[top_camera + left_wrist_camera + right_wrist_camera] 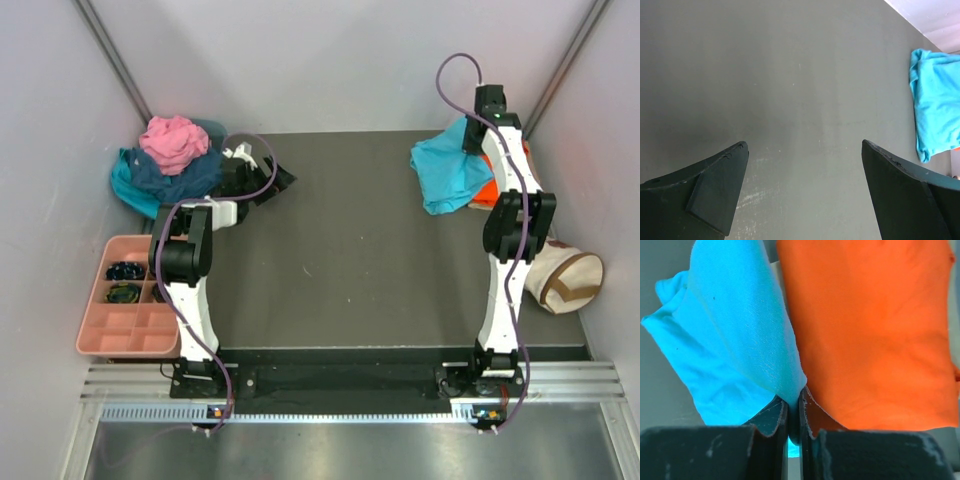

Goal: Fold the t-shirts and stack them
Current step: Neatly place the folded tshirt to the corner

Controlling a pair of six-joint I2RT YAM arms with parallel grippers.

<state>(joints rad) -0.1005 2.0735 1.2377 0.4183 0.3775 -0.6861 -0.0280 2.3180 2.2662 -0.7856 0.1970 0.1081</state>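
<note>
Right end effector (794,405): fingers together, apparently pinching an edge of the turquoise t-shirt (730,340) at the desk's (350,250) far right, beside the orange t-shirt (870,330). Left end effector (804,145): spread wide, holding nothing. Far left, crumpled pink t-shirt (172,140) on navy t-shirt (185,176).

Pale walls (330,60), dark, perhaps matte tabletop (350,250)

The left tool (804,144) hangs over the dark grey matte tabletop (790,75), its black wedge-shaped fingers (715,190) spread wide apart. A bright turquoise soft cloth t-shirt (937,110) lies rumpled at the right edge, well apart.
</note>
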